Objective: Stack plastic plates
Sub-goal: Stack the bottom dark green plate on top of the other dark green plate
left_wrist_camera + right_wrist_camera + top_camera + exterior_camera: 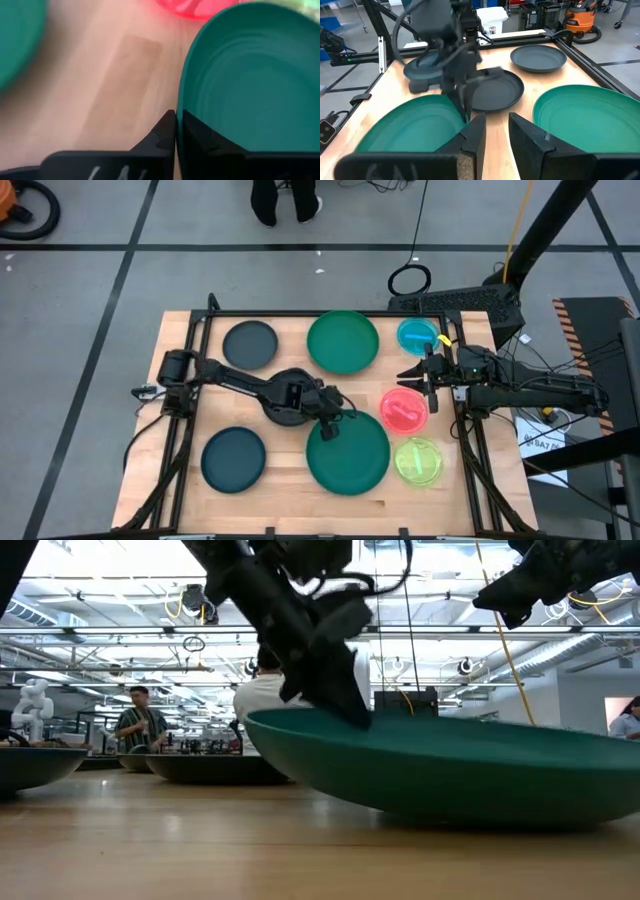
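**Rim pinch may slip**

The near green plate (347, 452) (front centre of the table (180, 390)) is clenched at its rim by the left gripper (327, 427). A thin-edge hold could be lost once lifted. The right gripper (424, 370) hangs part-open, empty.

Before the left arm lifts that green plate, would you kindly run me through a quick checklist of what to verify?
1. Left gripper shut on the near green plate at its rim: ok; the left wrist view shows the fingers pinching the edge.
2. Plate coming off the table: ok; the low view shows it tilted, the gripped side raised.
3. Far green plate uncovered as a stacking target: ok.
4. Right gripper clear of the lift path: ok; it hangs open between the blue plate and the pink plate, holding nothing.
5. Grip firm enough for a full lift: cannot tell.
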